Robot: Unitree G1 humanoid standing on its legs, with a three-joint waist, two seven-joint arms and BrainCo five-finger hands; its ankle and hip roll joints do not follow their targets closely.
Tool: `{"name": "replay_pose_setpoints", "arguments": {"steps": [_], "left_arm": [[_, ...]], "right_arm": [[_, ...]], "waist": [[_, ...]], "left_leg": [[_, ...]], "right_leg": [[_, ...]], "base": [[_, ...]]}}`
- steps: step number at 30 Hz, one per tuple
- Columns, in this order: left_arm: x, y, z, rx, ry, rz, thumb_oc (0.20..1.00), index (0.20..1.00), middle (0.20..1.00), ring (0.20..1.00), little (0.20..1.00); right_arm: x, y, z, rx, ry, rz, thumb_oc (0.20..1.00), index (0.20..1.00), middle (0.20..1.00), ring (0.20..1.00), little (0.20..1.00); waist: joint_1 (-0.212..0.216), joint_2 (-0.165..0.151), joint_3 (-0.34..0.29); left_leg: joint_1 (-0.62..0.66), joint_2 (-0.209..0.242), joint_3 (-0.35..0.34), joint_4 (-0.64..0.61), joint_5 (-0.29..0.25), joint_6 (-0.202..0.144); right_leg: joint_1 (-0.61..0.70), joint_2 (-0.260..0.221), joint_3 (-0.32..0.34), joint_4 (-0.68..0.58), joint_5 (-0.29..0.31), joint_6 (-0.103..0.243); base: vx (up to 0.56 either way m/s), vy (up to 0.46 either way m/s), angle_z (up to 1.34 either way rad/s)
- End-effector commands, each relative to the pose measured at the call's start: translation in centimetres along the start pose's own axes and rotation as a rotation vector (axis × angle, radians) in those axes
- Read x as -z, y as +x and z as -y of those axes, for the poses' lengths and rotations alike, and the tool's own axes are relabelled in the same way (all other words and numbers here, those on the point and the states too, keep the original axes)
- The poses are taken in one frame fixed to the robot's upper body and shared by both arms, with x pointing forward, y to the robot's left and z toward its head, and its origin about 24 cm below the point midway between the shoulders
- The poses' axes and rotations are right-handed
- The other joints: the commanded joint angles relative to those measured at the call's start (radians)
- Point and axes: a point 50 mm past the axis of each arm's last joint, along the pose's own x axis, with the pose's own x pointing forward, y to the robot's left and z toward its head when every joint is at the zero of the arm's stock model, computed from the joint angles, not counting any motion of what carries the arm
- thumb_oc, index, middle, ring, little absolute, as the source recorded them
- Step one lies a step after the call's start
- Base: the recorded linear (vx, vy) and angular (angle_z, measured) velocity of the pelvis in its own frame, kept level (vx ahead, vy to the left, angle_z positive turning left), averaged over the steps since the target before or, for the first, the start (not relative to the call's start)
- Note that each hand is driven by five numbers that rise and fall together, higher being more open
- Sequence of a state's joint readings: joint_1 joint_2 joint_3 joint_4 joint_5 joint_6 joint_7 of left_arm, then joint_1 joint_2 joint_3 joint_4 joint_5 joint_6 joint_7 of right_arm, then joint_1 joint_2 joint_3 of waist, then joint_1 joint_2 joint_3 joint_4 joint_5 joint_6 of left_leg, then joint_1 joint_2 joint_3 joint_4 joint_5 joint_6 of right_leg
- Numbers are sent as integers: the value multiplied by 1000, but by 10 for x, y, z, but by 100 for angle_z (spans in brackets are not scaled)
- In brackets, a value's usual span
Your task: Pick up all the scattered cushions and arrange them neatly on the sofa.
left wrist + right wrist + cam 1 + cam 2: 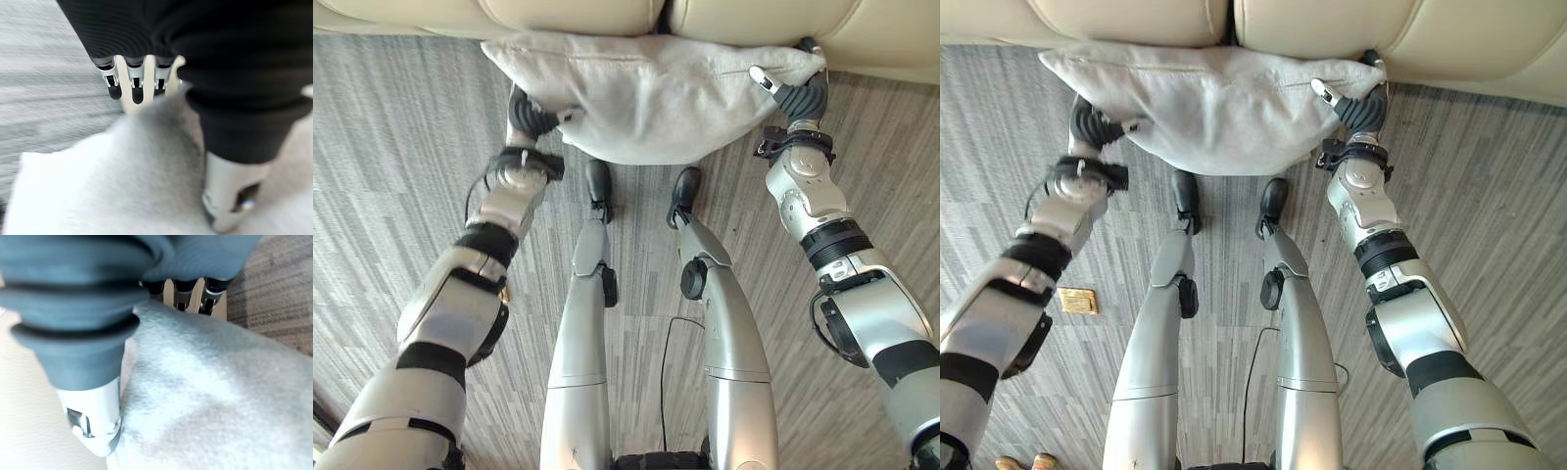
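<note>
While both hands are open around it, a grey cushion [651, 98] rests at the front edge of the sofa [578, 15].
The left hand [530, 117] is open around the cushion's left edge, its fingers [137, 85] under the fabric and its thumb [230, 196] on top. The right hand [800, 93] is open around the right corner likewise, its fingers [182, 296] under the cloth and its thumb [95, 423] over it. The cushion's far edge touches the cream sofa where two seat pads meet. A small brass plate [1077, 301] lies in the floor beside the left arm.
</note>
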State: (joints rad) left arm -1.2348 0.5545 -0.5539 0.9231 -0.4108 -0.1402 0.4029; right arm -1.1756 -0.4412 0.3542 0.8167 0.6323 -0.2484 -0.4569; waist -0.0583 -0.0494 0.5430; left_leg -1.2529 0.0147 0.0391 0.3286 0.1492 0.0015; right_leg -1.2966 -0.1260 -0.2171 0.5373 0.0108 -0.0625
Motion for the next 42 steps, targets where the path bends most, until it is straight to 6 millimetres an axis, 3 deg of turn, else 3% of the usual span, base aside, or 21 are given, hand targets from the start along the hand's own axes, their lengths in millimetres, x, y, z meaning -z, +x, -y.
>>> {"name": "replay_pose_setpoints", "arguments": {"steps": [1,2,3,4,5,9,10,16,17,20,21,22,23,24,26,27,28,34,37,38,42], "left_arm": [[-25,-13,27,93,-75,177,1000,1000,1000,1000,1000],[-33,-17,42,140,-136,199,1000,1000,1000,1000,1000],[-33,-17,42,141,-136,198,1000,1000,1000,1000,1000],[-42,-25,60,194,-241,213,787,787,787,787,787],[-47,-30,71,224,-303,221,213,213,213,213,213],[-54,-45,94,297,-462,218,200,200,200,200,200],[-57,-55,103,328,-553,221,200,200,200,200,200],[-53,-79,101,337,-611,270,200,200,200,200,200],[-43,-89,96,325,-596,276,200,200,200,200,200],[-30,-100,92,311,-592,257,200,200,200,200,200],[-13,-113,89,298,-595,213,200,200,200,200,200],[-12,-114,89,298,-595,211,200,200,200,200,200],[0,-126,86,285,-602,175,200,200,200,200,200],[1,-127,86,285,-602,173,200,200,200,200,200],[23,-149,83,277,-619,98,200,200,200,200,200],[23,-149,83,277,-619,97,200,200,200,200,200],[39,-165,80,266,-647,28,200,200,200,200,200],[71,-195,67,218,-664,-126,200,200,200,200,200],[76,-200,62,199,-658,-154,200,200,200,200,200],[83,-206,59,186,-659,-191,200,200,200,200,200],[93,-217,55,171,-657,-249,200,200,200,200,200]], "right_arm": [[12,-19,-40,-200,55,-28,652,652,652,652,652],[10,-21,-48,-224,97,-22,200,200,200,200,200],[10,-21,-47,-224,97,-23,200,200,200,200,200],[10,-26,-57,-243,176,-29,200,200,200,200,200],[10,-29,-63,-258,227,-32,200,200,200,200,200],[14,-39,-73,-294,396,-52,200,200,200,200,200],[13,-48,-79,-322,515,-48,200,200,200,200,200],[20,-76,-75,-338,694,-20,200,200,200,200,200],[28,-90,-67,-341,693,-25,200,200,200,200,200],[39,-107,-62,-359,689,-53,200,200,200,200,200],[52,-127,-56,-377,680,-98,200,200,200,200,200],[53,-128,-55,-376,680,-100,200,200,200,200,200],[65,-146,-48,-384,657,-149,200,200,200,200,200],[66,-146,-48,-384,657,-150,200,200,200,200,200],[81,-172,-34,-398,601,-218,200,200,200,200,200],[81,-172,-34,-397,601,-219,200,200,200,200,200],[90,-186,-22,-393,558,-263,200,200,200,200,200],[100,-205,4,-368,451,-319,200,200,200,200,200],[100,-206,9,-372,408,-332,200,200,200,200,200],[104,-208,14,-369,368,-353,200,200,200,200,200],[107,-212,22,-369,300,-377,200,200,200,200,200]], "waist": [[29,3,-96],[29,5,-101],[29,5,-103],[27,11,-114],[26,14,-122],[25,20,-145],[22,22,-165],[14,23,-184],[8,22,-178],[8,19,-178],[9,14,-188],[9,14,-183],[13,8,-196],[13,7,-191],[22,7,-215],[22,7,-212],[26,7,-234],[30,19,-309],[28,20,-326],[32,15,-334],[48,-1,-323]], "left_leg": [[-31,13,-41,187,-264,-44],[-41,11,-40,195,-265,-43],[-43,11,-40,197,-265,-43],[-52,9,-36,201,-264,-43],[-52,9,-35,197,-264,-43],[-30,8,-27,172,-263,-40],[-6,8,-21,143,-258,-42],[137,4,-9,56,-241,-54],[196,-3,0,25,-209,-53],[288,-8,3,-12,-200,-58],[388,-15,6,-54,-195,-65],[399,-14,6,-59,-194,-65],[501,-20,7,-104,-186,-74],[512,-20,7,-109,-184,-74],[676,-17,8,-168,-175,-80],[682,-16,8,-170,-174,-80],[789,-12,7,-213,-167,-82],[1061,24,8,-311,-161,-90],[1111,29,10,-313,-168,-93],[1138,36,9,-275,-189,-98],[1116,32,-3,-118,-172,-113]], "right_leg": [[1,-11,22,12,-103,184],[-8,-14,19,18,-103,184],[-10,-15,18,19,-104,184],[-17,-16,18,21,-104,183],[-19,-17,16,18,-103,182],[-4,-12,17,-5,-97,180],[19,-9,19,-35,-89,179],[147,7,33,-128,-61,179],[207,1,30,-172,-26,169],[294,0,34,-213,-17,169],[387,4,35,-258,-10,169],[397,4,34,-262,-9,169],[498,10,34,-306,-7,170],[507,11,34,-310,-6,170],[676,14,30,-366,-7,170],[681,15,30,-368,-6,170],[795,18,28,-403,-9,170],[1054,40,37,-451,-54,163],[1104,53,36,-453,-72,154],[1153,59,40,-454,-99,141],[1223,59,40,-463,-120,121]], "base": [[0,0,0],[0,0,0],[6,41,-1],[14,63,1],[13,62,2],[-3,54,-6],[1,41,-11],[-40,46,-8],[-106,33,-10],[-57,-9,-15],[-6,-21,-15],[13,-64,-13],[9,-45,-8],[66,-90,-5],[93,-68,-14],[159,-76,-17],[183,-83,-8],[190,-93,-2],[155,-93,5],[118,-105,8],[101,-106,2]]}}
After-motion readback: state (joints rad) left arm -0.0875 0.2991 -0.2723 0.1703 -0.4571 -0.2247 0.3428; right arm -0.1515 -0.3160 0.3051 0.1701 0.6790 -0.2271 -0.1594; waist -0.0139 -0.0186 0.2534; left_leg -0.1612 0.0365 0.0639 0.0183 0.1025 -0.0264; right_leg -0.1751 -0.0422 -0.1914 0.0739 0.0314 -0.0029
